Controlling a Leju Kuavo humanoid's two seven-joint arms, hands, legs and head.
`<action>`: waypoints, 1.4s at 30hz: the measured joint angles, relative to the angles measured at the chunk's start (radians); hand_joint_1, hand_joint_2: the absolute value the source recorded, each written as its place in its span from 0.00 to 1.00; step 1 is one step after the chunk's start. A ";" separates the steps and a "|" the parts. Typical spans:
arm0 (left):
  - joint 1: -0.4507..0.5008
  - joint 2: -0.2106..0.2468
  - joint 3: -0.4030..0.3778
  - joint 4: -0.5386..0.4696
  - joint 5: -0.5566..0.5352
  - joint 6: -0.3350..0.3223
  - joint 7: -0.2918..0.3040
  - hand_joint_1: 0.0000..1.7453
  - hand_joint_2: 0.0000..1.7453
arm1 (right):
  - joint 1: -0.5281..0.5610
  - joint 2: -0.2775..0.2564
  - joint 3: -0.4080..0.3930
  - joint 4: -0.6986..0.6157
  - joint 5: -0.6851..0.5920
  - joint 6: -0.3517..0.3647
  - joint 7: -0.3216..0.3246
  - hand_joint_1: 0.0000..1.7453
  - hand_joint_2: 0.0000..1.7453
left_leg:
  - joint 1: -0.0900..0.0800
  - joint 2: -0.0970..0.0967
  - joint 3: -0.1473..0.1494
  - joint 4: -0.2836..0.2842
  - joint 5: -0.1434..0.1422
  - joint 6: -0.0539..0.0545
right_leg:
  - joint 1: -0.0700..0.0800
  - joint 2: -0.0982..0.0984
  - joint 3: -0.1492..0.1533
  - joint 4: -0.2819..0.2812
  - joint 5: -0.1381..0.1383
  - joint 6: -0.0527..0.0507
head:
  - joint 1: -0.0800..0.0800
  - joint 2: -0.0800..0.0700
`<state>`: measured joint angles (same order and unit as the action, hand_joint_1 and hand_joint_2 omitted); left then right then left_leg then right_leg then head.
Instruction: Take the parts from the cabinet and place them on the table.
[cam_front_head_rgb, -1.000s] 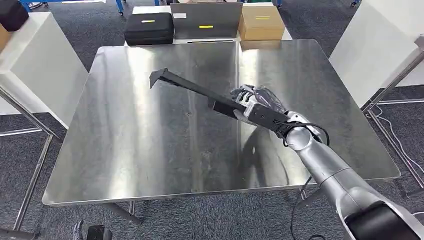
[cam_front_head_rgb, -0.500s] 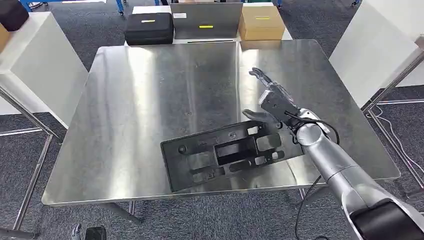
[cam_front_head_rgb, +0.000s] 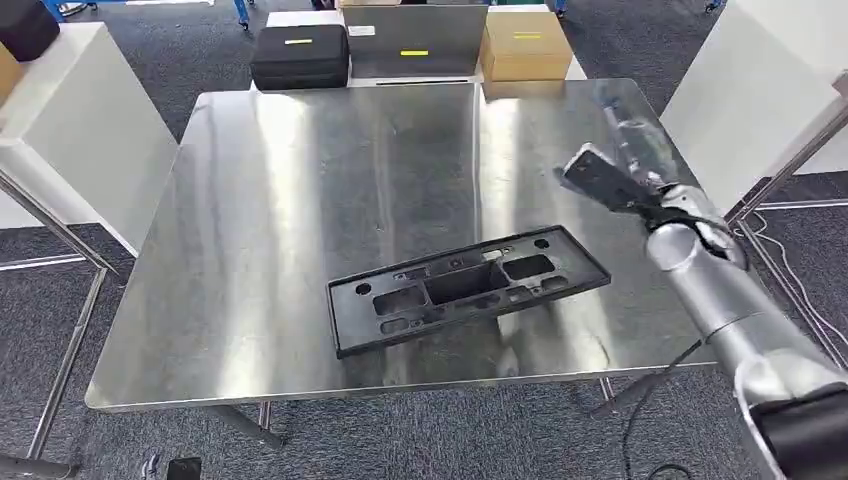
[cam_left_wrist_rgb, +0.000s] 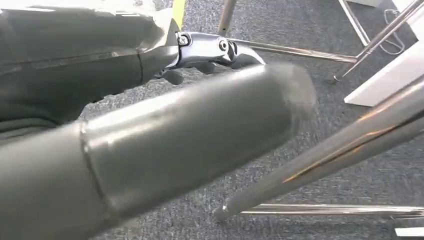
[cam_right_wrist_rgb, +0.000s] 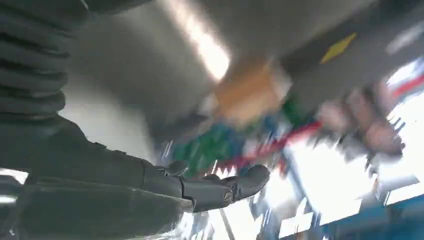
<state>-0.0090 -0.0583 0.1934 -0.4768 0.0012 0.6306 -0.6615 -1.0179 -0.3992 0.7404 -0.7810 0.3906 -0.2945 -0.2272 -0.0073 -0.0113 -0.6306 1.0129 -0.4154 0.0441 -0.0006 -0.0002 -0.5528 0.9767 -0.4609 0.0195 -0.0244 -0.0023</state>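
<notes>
We're seeing the black plastic part (cam_front_head_rgb: 468, 287) lying flat on the steel table (cam_front_head_rgb: 300, 200), nr its front edge. Right hand (cam_front_head_rgb: 612, 165) is hovering above the table, apart from the part — fingers spread, holding nothing. Left hand (cam_left_wrist_rgb: 150, 150) — can't tell its state.

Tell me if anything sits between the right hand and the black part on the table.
Nothing visible does. The black part lies flat on the steel table, and the right hand is raised off to its far right, with bare tabletop between them.
</notes>
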 joint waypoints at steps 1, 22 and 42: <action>0.000 -0.002 0.000 0.002 0.000 0.000 0.000 0.00 0.00 | -0.016 -0.040 0.000 0.018 0.049 -0.064 0.014 0.00 1.00 | 0.000 -0.004 0.000 0.000 0.000 0.001 | 0.000 -0.003 0.001 0.000 0.000 0.000 | 0.000 0.000; 0.024 -0.052 0.073 0.010 0.056 0.012 0.000 0.00 0.00 | 0.649 -0.466 -0.712 -0.022 0.376 -0.372 0.107 0.00 1.00 | -0.001 -0.014 0.005 0.000 -0.012 0.012 | 0.001 -0.011 0.013 -0.004 -0.010 0.014 | -0.001 0.000; 0.041 -0.089 0.156 -0.001 -0.050 0.008 0.000 0.00 0.00 | 0.937 0.225 -1.770 -0.152 0.790 -0.372 -0.350 0.00 0.00 | 0.000 -0.008 0.020 -0.001 -0.021 0.007 | 0.000 -0.007 0.015 -0.004 -0.019 0.012 | 0.000 0.000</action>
<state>0.0316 -0.1473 0.3490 -0.4780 -0.0485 0.6390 -0.6615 -0.0810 -0.1742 -1.0298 -0.9326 1.1804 -0.6668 -0.5773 -0.0074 -0.0192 -0.6104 1.0119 -0.4366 0.0510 -0.0003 -0.0072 -0.5373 0.9726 -0.4803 0.0315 -0.0244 -0.0023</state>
